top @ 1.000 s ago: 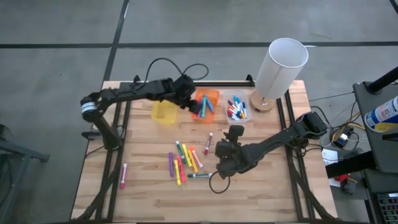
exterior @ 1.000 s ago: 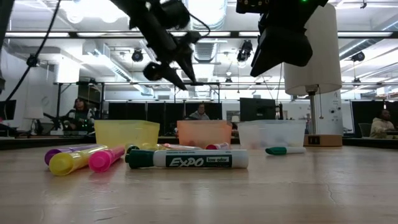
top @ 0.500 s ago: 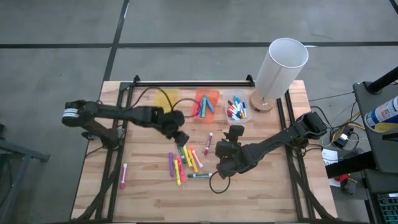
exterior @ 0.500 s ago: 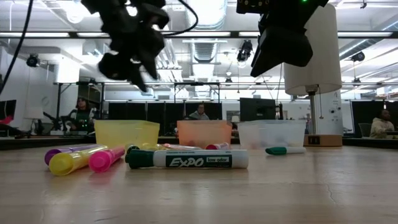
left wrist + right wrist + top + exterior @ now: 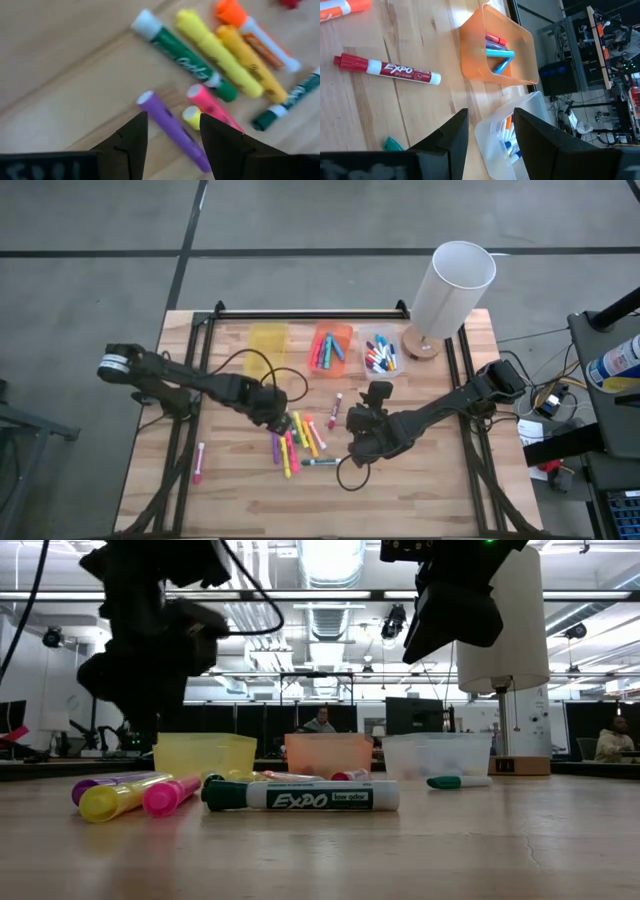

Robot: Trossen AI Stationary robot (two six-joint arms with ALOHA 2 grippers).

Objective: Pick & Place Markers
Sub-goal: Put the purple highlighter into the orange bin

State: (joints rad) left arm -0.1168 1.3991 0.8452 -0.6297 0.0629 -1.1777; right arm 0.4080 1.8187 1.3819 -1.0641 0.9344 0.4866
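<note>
Partly sorted: we still have a cluster of markers (image 5: 296,440) loose at the centre of the overhead frame.

Some pens already lie in the orange bin (image 5: 345,334) and clear bin (image 5: 364,346). Our left gripper (image 5: 276,418) hovers open and empty over the purple marker (image 5: 172,131), which runs diagonally toward lower right; the right gripper (image 5: 362,417) waits half-open, empty, mid-table.

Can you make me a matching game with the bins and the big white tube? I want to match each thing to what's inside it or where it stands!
Things:
1. yellow bin
2. orange bin
3. clear bin
4. white tube

Descriptions:
A. holds the biggest bunch of markers, red, blue and orange
B. stands tall at the table's far right corner
C. no markers show inside
D. holds a few markers, pink and light blue among them

Pairs: 1-C, 2-D, 3-A, 4-B
</note>
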